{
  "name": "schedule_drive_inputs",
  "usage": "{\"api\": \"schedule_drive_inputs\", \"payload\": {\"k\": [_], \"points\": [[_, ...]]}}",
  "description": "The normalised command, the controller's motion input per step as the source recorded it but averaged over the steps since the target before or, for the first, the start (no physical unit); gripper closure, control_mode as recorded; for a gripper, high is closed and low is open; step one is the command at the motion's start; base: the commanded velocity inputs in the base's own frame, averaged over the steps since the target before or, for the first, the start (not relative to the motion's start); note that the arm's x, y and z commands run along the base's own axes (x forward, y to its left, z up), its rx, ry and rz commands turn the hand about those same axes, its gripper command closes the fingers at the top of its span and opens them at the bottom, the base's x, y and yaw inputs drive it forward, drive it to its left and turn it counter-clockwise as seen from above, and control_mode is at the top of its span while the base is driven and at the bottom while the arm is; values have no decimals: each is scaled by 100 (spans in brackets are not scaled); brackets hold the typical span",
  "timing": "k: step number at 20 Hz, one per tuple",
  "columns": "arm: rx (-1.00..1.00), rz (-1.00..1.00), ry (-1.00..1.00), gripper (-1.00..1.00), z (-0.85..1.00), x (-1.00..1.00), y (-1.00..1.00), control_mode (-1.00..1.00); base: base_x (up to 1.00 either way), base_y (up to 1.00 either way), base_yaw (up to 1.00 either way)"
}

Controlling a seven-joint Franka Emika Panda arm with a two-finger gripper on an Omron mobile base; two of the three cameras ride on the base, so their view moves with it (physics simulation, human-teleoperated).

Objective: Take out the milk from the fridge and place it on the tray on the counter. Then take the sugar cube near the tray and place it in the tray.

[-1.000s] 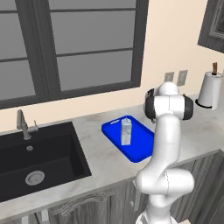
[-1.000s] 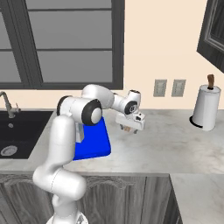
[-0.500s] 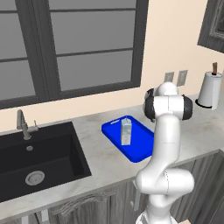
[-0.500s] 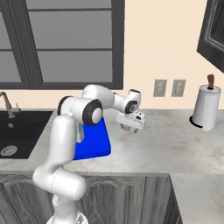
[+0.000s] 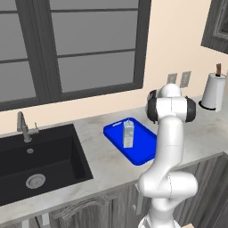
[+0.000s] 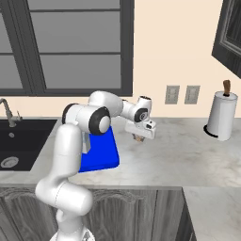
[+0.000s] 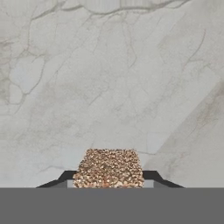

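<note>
end effector (image 6: 139, 138) clamping sugar cube (image 7: 109, 168), on counter (image 7: 109, 78)

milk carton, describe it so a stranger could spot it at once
On the light marbled stone counter, right of the black sink, lies a bright blue rectangular tray. The small pale gable-topped milk carton stands upright on it, the tray's sole upright object, much smaller than the white paper-towel roll far right.

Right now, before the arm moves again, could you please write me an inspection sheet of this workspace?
Surface: marbled counter, black sink at left.
Job's things: milk upright in the blue tray; sugar cube still on the counter, right of the tray.
Clutter: paper-towel roll near the wall.
End effector: shut on the sugar cube.
Cables: nothing seen.
Surroundings: window, faucet, two wall outlets.
</note>
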Motion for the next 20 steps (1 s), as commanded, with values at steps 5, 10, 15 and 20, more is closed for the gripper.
{"api": "schedule_drive_inputs", "payload": {"k": [5,10,15,20], "points": [[0,0,-7,100,8,-10,2,-100,0,0,0],[0,10,-12,100,83,-95,3,-100,0,0,0],[-1,26,-6,100,61,-100,31,-100,0,0,0],[-4,30,-10,100,43,-100,36,-100,0,0,0]]}}
